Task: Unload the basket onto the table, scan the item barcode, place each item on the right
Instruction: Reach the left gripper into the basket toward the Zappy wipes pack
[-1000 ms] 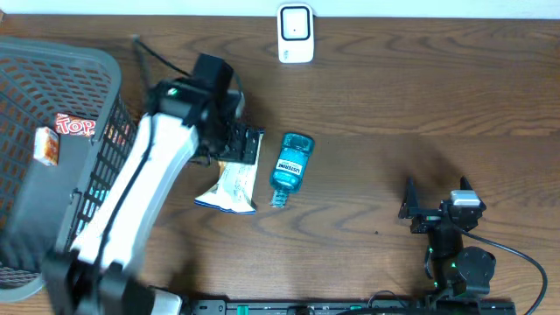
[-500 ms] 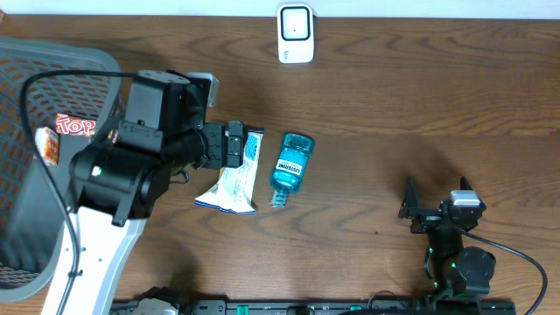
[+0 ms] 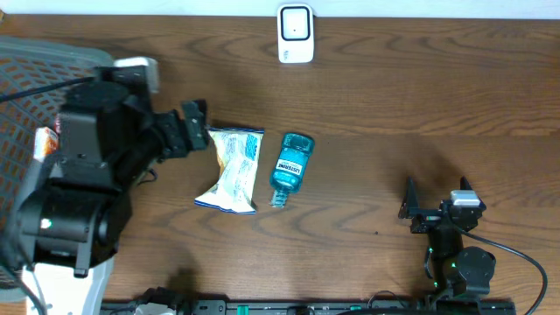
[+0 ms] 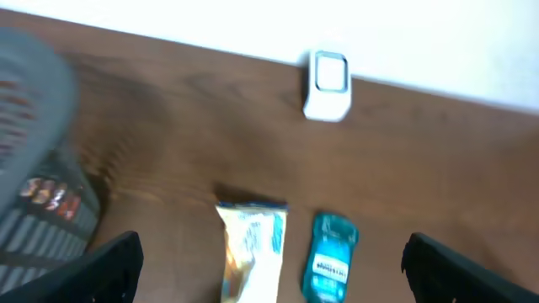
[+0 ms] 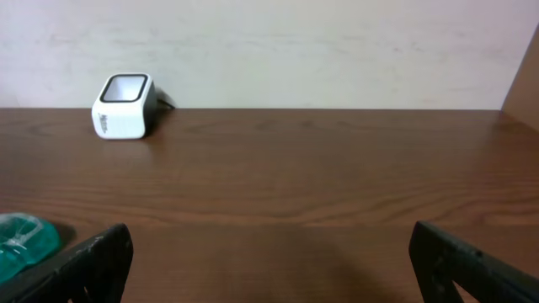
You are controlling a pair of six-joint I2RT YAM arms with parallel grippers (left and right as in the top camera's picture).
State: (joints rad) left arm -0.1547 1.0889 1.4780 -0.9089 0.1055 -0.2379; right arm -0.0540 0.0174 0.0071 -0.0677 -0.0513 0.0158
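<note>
A white snack bag (image 3: 232,169) lies flat on the table, with a blue mouthwash bottle (image 3: 289,166) just to its right. The white barcode scanner (image 3: 296,33) stands at the table's back edge. My left gripper (image 3: 197,129) hovers open just left of the bag's top end, holding nothing. Its wrist view looks down on the bag (image 4: 253,252), the bottle (image 4: 331,261) and the scanner (image 4: 328,84) between wide-apart fingers (image 4: 109,269). My right gripper (image 3: 436,188) rests open and empty at the front right. Its wrist view shows the scanner (image 5: 125,106) and the bottle's edge (image 5: 21,244).
A grey mesh basket (image 3: 35,70) stands at the far left, partly covered by my left arm, with a small orange-and-white box (image 3: 44,140) inside. In the left wrist view the basket (image 4: 34,168) is blurred. Bare wood lies between the bottle and my right gripper.
My left arm has drawn back to the left, off the top of the snack bag and toward the basket. The bag now shows in full. The right arm has not moved.
</note>
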